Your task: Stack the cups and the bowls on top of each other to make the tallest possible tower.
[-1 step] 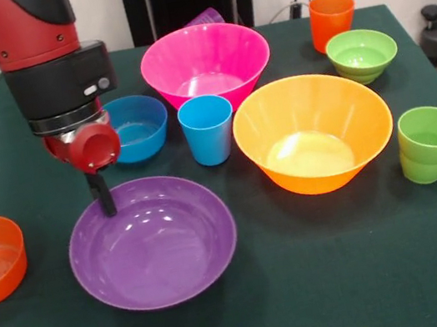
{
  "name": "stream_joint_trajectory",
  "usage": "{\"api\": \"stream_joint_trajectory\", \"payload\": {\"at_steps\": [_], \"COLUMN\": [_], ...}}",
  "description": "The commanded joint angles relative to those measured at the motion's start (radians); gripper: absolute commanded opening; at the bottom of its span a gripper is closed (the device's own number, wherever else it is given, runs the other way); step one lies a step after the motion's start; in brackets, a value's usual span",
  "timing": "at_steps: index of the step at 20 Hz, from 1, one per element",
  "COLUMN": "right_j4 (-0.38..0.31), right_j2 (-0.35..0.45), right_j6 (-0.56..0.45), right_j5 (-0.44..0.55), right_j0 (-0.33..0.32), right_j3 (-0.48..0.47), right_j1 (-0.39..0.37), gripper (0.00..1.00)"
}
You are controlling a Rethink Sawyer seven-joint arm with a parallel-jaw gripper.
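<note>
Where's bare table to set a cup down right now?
The near strip in front of the purple bowl and yellow-orange bowl is bare. Crowded around the sky blue cup, hemmed in by the pink bowl and blue bowl.

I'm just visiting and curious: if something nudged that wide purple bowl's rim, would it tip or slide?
The purple bowl looks wide and shallow, so it would probably slide or rock rather than flip. Its glossy plastic likely makes it light, stiff and somewhat slippery to pinch.
</note>
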Motion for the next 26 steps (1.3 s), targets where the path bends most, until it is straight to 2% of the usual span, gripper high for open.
{"api": "stream_joint_trajectory", "payload": {"at_steps": [1, 5, 8, 16, 20, 26], "right_j4": [0.018, 0.043, 0.07, 0.126, 0.132, 0.185], "right_j2": [0.066, 0.094, 0.112, 0.133, 0.124, 0.127], "right_j6": [0.072, -0.006, -0.02, 0.023, 0.062, 0.073], "right_j5": [-0.036, -0.02, 0.013, 0.061, 0.069, 0.123], "right_j0": [0.084, 0.1, 0.113, 0.194, 0.24, 0.3], "right_j3": [-0.034, -0.106, -0.139, -0.222, -0.246, -0.283], "right_j1": [0.042, 0.087, 0.086, 0.065, 0.039, -0.003], "gripper": [0.0, 0.0, 0.0, 0.0, 0.0, 0.0]}}
